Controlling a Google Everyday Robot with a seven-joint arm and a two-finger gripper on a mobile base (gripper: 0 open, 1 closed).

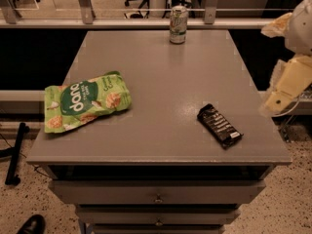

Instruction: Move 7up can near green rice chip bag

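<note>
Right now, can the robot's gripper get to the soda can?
Probably yes. The gripper hangs beside the table's right edge, the can stands alone at the far edge, and the candy bar lies off that path.

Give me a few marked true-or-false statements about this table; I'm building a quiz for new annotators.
1. The 7up can stands upright at the far edge of the table. True.
2. The green rice chip bag touches the can. False: it lies flat near the table's left front, far from the can.
3. The claw holds the can. False: it hangs beyond the table's right edge, well apart from the can.
4. A black candy bar wrapper lies on the right front part of the table. True.
</note>
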